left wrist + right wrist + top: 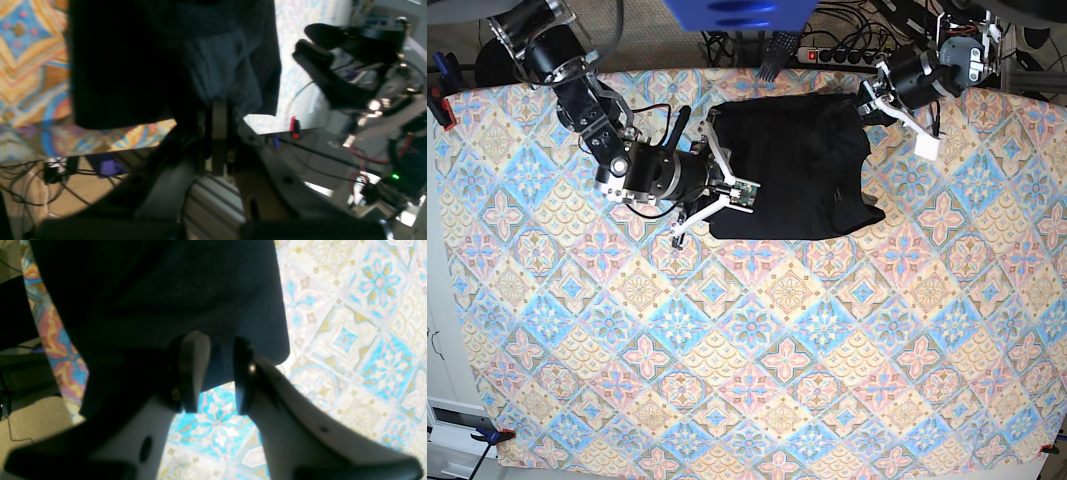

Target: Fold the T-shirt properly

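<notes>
We find the soft matte black short-sleeved T-shirt (792,165) lying partly folded at the far middle of the table, on the patterned blue, orange and cream tablecloth (727,350).

Going left to right in the base view, the right gripper (715,160) sits at the garment's left edge. In the right wrist view its grey fingers (193,370) stand apart, with the cloth's edge lying between them and not pinched. We judge it either about to take hold or just letting go.

At the garment's far right corner is the left gripper (867,100). In the left wrist view its jaws are together, clamped on a bunched fold of the shirt (220,73).

The step in hand appears to be squaring a fold. To do it well, we would advise both grips at matching points on opposite edges, cloth kept taut between them, and the fold carried over level so the edges meet. The lower right corner (867,215) flares out loosely and will need smoothing.

Edges and room: the shirt lies close to the table's far edge, near a power strip and cables (827,50). The near side of the table offers ample free cloth; the fold is best drawn that way.
</notes>
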Robot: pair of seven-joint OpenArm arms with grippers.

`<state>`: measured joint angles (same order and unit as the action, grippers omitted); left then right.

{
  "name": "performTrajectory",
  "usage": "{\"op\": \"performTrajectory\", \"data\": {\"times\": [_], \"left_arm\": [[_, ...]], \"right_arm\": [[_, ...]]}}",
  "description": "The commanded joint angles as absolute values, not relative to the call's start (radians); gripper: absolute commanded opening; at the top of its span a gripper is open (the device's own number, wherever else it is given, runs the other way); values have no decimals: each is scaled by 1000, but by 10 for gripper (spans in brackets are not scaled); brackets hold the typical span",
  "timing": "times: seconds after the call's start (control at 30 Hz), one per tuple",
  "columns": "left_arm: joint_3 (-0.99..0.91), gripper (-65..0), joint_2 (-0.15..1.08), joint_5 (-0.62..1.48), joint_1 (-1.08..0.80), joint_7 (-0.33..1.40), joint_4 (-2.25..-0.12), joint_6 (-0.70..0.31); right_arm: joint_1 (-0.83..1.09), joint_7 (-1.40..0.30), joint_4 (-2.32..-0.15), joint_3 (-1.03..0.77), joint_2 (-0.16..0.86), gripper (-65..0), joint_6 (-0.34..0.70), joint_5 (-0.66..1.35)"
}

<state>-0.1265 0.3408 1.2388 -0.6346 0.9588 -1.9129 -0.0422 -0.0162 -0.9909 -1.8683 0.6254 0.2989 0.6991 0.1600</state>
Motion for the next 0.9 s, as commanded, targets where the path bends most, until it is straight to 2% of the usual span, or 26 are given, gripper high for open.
{"op": "performTrajectory", "data": {"times": [0.0,0.27,0.57,0.73,0.87], "left_arm": [[-127,-650,346,1237,-656,963,-1925,-51],[-42,-650,343,1121,-650,964,-1845,-53],[18,-650,343,957,-575,963,-1747,-53],[18,-643,349,926,-585,964,-1801,-56],[19,-640,384,935,-639,1009,-1949,-59]], "right_arm": [[-33,-970,-1896,619,298,-520,698,170],[-33,-970,-1900,590,298,-587,698,170],[-31,-974,-1902,504,297,-586,698,170],[-31,-974,-1900,499,297,-586,698,170],[-36,-972,-1899,499,292,-586,698,170]]}}
